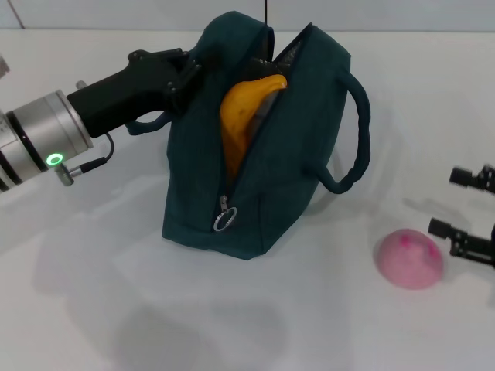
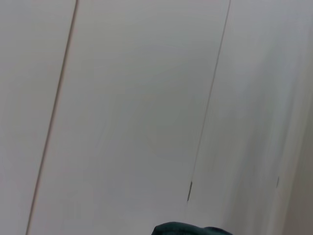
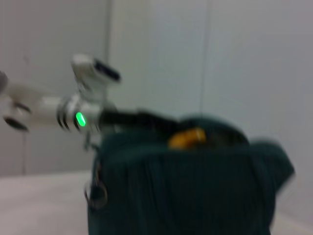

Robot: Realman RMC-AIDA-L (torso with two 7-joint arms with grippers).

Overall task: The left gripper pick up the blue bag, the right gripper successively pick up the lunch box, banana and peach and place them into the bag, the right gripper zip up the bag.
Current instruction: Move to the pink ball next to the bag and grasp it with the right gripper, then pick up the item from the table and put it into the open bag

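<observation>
White counter (image 1: pixel 93 309) all across the head view, carrying everything. On it, near the middle, blue bag (image 1: pixel 286 154) standing upright with its top zipper wide open. Loop handle (image 1: pixel 357 131) hanging off the bag's right side. Round zipper pull (image 1: pixel 223 220) low on the front end of the opening. Also seen in the right wrist view as a big dark shape (image 3: pixel 186 191), and as a small dark edge (image 2: pixel 188 229) in the left wrist view.

Left hand (image 1: pixel 186 77) reaching in from the left, clenched on the bag's upper left edge, holding that side up. Green light (image 1: pixel 54 160) glowing on the silver wrist behind it. Same arm and green light (image 3: pixel 78 119) showing past the bag in the right wrist view.

Inside the bag, yellow banana (image 1: pixel 244 112) poking up through the open zipper, with a grey edge just beside it. Lunch box not clear enough to tell. Banana also peeking out the top (image 3: pixel 188 138) in the right wrist view.

Pink peach (image 1: pixel 410 257) lying on the counter to the right of the bag, apart from it.

Right hand (image 1: pixel 473 210) at the far right edge, fingers spread wide, holding nothing. Peach just beside its lower finger (image 1: pixel 456 236), close but not touching.
</observation>
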